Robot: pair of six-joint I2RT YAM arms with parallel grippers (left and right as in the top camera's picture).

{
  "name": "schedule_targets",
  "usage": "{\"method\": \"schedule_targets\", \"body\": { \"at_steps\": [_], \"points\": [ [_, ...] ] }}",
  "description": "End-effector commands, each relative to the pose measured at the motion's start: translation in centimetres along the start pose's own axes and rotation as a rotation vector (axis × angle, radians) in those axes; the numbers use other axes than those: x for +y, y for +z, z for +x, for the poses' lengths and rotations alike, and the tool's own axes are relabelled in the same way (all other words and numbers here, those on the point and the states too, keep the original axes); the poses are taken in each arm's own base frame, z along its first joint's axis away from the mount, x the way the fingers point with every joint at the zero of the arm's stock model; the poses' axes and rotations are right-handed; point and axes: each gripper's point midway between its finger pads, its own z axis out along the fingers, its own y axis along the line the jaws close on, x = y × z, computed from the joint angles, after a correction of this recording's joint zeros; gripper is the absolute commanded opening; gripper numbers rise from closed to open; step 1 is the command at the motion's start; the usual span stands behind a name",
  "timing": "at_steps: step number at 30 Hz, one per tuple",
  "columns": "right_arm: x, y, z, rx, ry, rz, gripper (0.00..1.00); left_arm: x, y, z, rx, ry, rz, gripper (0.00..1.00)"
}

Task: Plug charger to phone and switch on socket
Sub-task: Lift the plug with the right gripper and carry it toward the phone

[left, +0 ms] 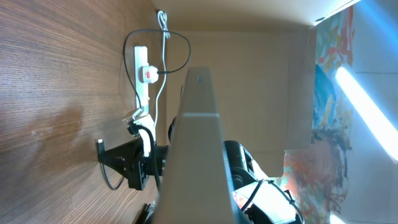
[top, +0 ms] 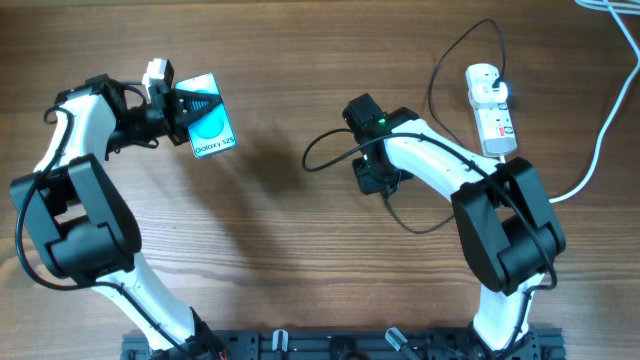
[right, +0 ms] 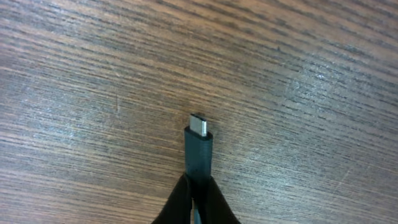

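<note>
Tip of charger (right: 199,146) pinched in right pincer (right: 195,190); phone (top: 214,134) clamped in left pincer (top: 193,104). Square tip to port before pushing.

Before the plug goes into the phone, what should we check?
1. Phone gripped in left jaws: ok.
2. Plug gripped in right jaws, tip sticking out: ok.
3. Plug near phone: not ok, they are far apart.
4. Phone's port facing the plug: cannot tell.
5. Adapter sitting in socket: ok.
6. Socket switched on: cannot tell.
</note>
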Motion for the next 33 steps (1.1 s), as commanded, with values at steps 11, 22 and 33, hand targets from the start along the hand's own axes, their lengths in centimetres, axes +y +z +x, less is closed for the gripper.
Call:
{"method": "schedule_targets", "body": {
  "at_steps": [11,22,33],
  "points": [
    [13.0,-10.1,1.1,-0.047,-0.229,-0.931,0.05,-1.4,-0.1,0.1,-0.011,0.021,0.049,0.04],
    [18.8,-17.8,2.7,-0.035,-0.346,-1.344,0.04,-1.6,1.6,1.4,0.036,0.02,0.049,0.04],
    [21.9,-20.6,2.1,-0.052,-0.382,-1.434,0.04,-1.6,1.6,1.4,0.037,0.018,0.05,0.04]
  ]
}}
